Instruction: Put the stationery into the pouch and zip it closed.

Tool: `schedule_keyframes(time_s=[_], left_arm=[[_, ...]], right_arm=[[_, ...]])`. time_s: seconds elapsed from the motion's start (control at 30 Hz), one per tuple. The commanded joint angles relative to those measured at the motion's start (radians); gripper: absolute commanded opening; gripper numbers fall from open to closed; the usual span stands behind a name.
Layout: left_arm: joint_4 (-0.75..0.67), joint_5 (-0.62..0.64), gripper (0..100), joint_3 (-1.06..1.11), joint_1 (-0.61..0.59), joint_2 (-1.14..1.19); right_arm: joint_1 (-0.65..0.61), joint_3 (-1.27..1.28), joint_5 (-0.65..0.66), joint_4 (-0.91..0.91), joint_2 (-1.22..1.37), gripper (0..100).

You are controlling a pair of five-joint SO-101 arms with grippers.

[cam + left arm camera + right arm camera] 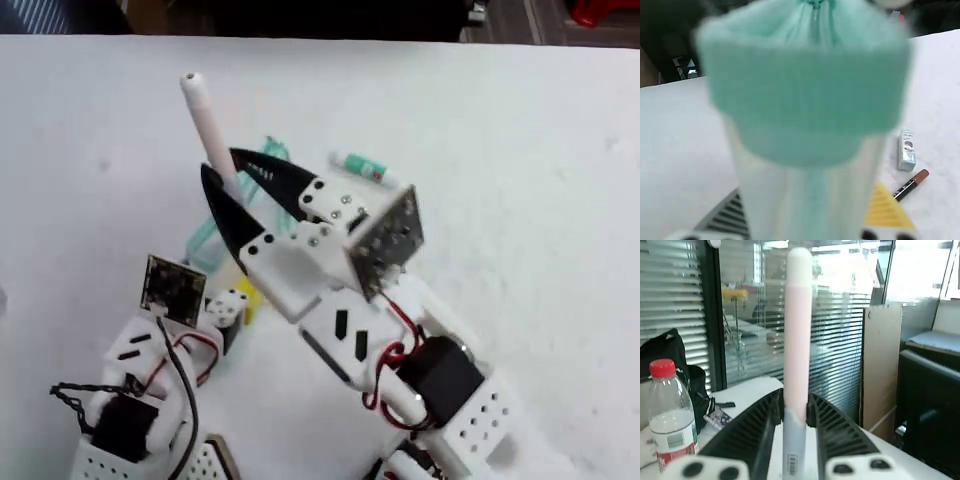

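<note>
Gripping a white pen [205,115] by its lower end, long axis rising straight out of the jaws, the right pincer [218,163] sits just above the teal pouch [805,100], itself pinched by the left pincer [240,292] close beside; pen probably needs tipping down to enter.

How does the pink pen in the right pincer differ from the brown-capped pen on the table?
The pink pen points up, clamped in the right pincer; the brown-capped pen lies flat on the table. The pink pen is pale, the brown-capped pen dark. Both are slim, outside the pouch.
</note>
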Motion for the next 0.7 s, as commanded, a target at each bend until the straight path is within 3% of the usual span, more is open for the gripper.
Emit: schedule_keyframes(time_s=[0.0, 0.2, 0.43, 0.67], left_arm=[[0.009, 0.0, 20, -0.046, 0.013, -0.004], [0.003, -0.003, 20, -0.028, 0.013, -0.004], [0.002, -0.005, 20, -0.028, 0.01, -0.004], [0.002, -0.005, 20, -0.028, 0.007, -0.004]], right_arm=[[-0.01, -0.043, -0.009, -0.042, -0.015, 1.5], [-0.005, -0.054, -0.003, -0.056, 0.048, 1.5], [0.067, -0.057, -0.009, -0.191, 0.228, 1.5], [0.067, -0.051, -0.009, -0.035, 0.197, 1.5]])
